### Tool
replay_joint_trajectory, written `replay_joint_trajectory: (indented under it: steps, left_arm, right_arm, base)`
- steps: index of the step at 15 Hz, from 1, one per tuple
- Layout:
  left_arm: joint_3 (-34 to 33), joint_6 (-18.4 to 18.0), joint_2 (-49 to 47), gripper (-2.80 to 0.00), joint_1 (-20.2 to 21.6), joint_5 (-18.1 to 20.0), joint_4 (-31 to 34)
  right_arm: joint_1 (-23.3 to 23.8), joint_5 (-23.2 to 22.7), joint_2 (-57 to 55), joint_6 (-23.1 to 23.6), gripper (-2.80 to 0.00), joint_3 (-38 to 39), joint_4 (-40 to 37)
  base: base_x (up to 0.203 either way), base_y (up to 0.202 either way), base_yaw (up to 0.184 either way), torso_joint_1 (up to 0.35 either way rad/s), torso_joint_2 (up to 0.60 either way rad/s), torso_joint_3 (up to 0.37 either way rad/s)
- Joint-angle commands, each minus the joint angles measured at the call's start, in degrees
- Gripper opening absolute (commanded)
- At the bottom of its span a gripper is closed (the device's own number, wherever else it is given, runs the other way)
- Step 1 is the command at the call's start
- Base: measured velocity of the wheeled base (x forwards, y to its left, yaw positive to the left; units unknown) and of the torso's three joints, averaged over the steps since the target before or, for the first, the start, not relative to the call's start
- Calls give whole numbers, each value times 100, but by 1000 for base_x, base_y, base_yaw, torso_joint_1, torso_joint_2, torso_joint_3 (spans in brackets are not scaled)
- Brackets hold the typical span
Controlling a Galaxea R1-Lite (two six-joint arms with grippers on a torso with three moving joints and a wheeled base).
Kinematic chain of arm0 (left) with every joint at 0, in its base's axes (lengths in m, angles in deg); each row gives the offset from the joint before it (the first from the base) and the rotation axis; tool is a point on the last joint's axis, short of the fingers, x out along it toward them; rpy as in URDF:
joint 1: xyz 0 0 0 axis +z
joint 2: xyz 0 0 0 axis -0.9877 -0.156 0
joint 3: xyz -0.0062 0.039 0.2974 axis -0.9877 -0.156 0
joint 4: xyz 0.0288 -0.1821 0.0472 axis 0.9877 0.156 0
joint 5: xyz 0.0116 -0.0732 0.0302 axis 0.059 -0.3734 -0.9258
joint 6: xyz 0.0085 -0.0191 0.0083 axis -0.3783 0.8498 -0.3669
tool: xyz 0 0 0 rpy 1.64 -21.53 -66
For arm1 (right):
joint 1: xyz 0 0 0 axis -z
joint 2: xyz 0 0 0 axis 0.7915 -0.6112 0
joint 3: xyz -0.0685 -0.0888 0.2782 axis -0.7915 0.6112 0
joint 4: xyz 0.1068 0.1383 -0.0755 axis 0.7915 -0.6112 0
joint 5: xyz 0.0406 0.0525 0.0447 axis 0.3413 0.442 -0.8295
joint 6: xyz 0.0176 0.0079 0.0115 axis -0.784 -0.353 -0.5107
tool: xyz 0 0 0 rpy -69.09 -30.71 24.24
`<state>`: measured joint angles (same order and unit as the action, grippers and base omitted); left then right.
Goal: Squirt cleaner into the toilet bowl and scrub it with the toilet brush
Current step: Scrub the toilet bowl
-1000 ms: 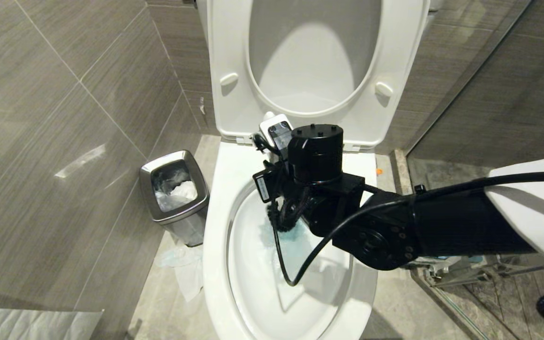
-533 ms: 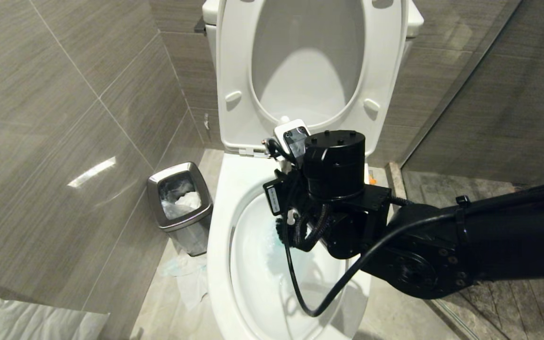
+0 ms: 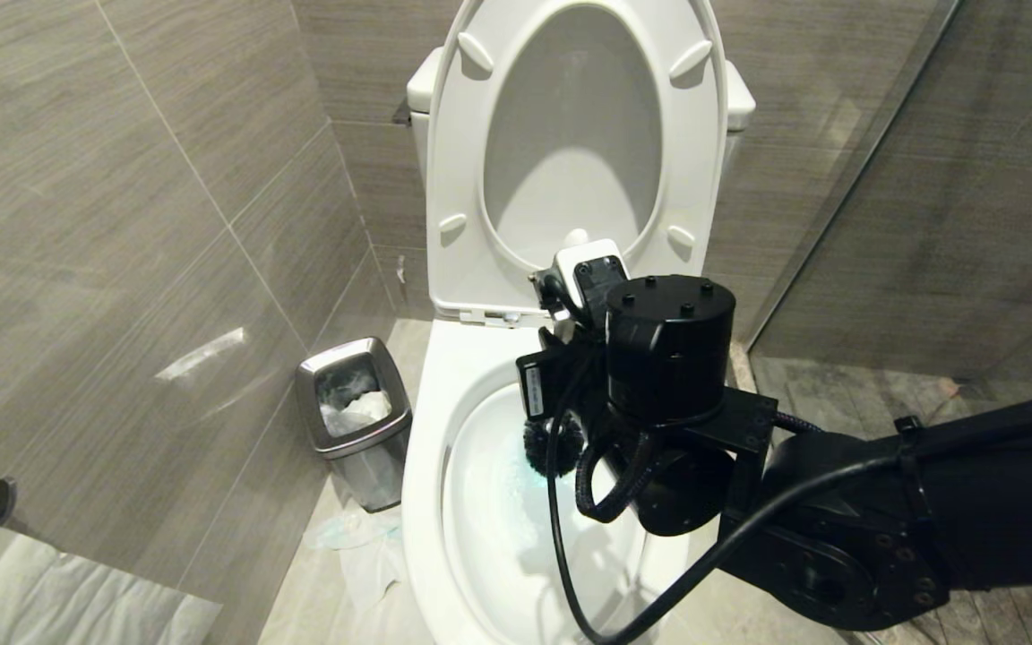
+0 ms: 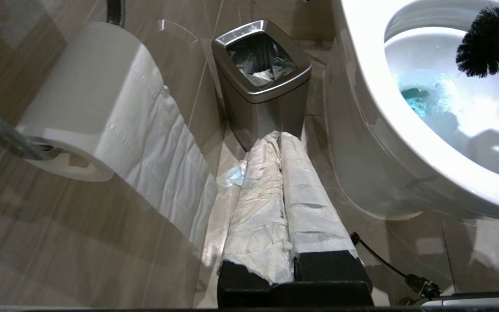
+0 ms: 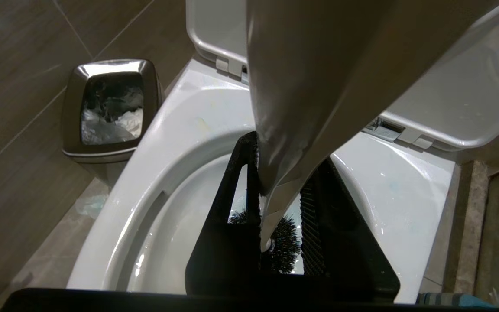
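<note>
The right gripper [image 5: 280, 190] is clamped on the white handle of the brush [image 5: 293, 86], which runs between its two black fingers [image 5: 232, 208]. In the right wrist view the handle lies so close to the lens that it hides much of the raised seat [image 5: 448, 108] and the back of the toilet [image 5: 180, 130]; only part of the black bristle head shows between the fingers. In the head view the arm's black wrist covers the gripper itself and most of the handle, leaving the bristle head [image 3: 552, 443] visible inside the toilet, near its back wall, above the water. The cleaner [image 4: 422, 95] shows as teal-blue liquid pooled in the water at the bottom of the toilet, just below the bristles; no bottle can be made out.

The left gripper [image 4: 282, 173] sits low beside the toilet, pressed shut with nothing in it, its fingers wrapped in white paper. It does not appear in the head view. A steel bin [image 4: 261, 65] stands against the wall just left of the toilet, crumpled paper in it, and a paper roll [image 4: 89, 108] hangs nearer the camera, its holder partly cut off. Tissue [image 3: 364, 546] lies on the floor in front of the bin, left of the toilet
</note>
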<state>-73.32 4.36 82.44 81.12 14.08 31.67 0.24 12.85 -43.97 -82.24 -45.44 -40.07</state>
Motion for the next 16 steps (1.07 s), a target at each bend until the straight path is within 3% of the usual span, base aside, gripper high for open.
replay_joint_trajectory:
  steps: [1, 7, 12, 16]
  left_arm:
    - [-1, 2, -8, -280, -1, -5, -6]
    - [-1, 271, -4, -280, -1, -22, -9]
    - [-1, 273, 0, -280, -1, -22, -9]
    - [-1, 273, 0, -280, -1, -22, -9]
  right_arm:
    - [6, 39, -144, -120, -280, 72, 66]
    - [224, 123, -1071, -247, -280, -82, 1050]
    - [492, 180, -1695, -375, -280, -327, 1176]
    - [543, 195, -2171, -928, -280, -347, 1185]
  base:
    - [0, 0, 0, 2, -2, 78]
    - [0, 0, 0, -1, 1, 12]
    - [0, 0, 0, 0, 0, 0]
    - [0, 0, 0, 0, 0, 0]
